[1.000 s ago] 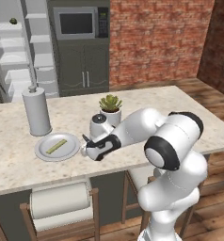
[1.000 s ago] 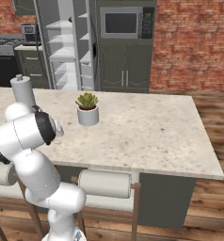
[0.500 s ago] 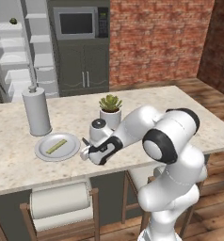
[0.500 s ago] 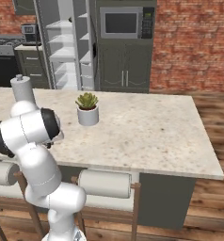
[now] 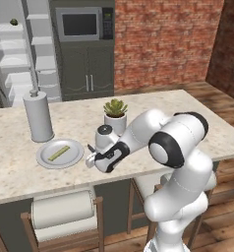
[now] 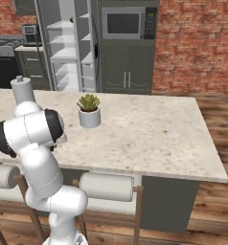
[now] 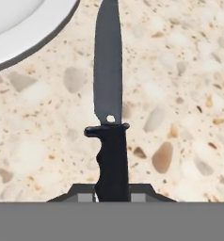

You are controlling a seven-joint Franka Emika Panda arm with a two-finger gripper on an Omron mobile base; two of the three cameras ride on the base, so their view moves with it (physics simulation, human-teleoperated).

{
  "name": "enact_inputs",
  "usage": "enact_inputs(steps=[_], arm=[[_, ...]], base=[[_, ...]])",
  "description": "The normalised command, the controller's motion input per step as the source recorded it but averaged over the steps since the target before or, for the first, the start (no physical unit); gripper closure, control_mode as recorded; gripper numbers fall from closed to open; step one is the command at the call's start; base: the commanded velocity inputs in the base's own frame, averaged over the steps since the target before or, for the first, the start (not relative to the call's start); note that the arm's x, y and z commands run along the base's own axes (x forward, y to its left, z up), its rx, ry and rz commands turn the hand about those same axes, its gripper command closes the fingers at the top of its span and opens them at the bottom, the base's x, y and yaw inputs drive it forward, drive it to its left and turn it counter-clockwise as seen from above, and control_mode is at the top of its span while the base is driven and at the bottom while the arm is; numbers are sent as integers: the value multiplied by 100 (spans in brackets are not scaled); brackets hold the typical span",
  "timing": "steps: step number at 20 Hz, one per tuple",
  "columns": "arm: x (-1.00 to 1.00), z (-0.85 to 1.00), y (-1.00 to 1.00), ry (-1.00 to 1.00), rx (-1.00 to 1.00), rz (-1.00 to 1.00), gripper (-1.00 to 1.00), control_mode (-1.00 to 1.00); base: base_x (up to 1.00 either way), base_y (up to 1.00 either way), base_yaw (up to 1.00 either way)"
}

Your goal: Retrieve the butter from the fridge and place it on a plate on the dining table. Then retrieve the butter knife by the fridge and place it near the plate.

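I read the gripper (image 7: pixel 112 196) as clenched on the black handle of the butter knife (image 7: pixel 109 113); in the hand view the handle runs down between the two finger tips and the dark blade points away from them, over the speckled stone. In the left base view the gripper (image 5: pixel 91 158) sits low over the dining table (image 5: pixel 197 123), just right of the plate (image 5: pixel 60 153). I cannot tell whether the blade touches the tabletop.

Largest first:
- One fridge (image 5: pixel 20 54), doors open, white shelves showing; one small dark item on an upper shelf, too small to name. Also seen in the right base view (image 6: pixel 68 48).
- One dark cabinet (image 5: pixel 87 49) holding one microwave (image 5: pixel 82 23).
- One dining table, beige speckled top. On it: one grey cylinder canister (image 5: pixel 39 117), one plate, one potted plant (image 5: pixel 115 115).
- Two stools with roll backs (image 6: pixel 106 186) counted at the near edge in the right base view.
- One plate, round, light grey. Contents: one butter (image 5: pixel 59 153) stick, pale yellow, lying diagonally near the centre.
- One white pot, contents: one green plant.
- One butter knife, in the gripper; its blade tip lies close to the plate rim (image 7: pixel 34 40), not over it.
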Motion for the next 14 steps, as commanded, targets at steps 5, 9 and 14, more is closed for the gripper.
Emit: enact_inputs(steps=[5, 9, 14], arm=[[27, -11, 0, 0, 0, 0, -100, -100], [27, -8, 0, 0, 0, 0, -100, -100], [15, -3, 0, 0, 0, 0, -100, -100]], base=[[0, 0, 0], [0, 0, 0], [0, 0, 0]])
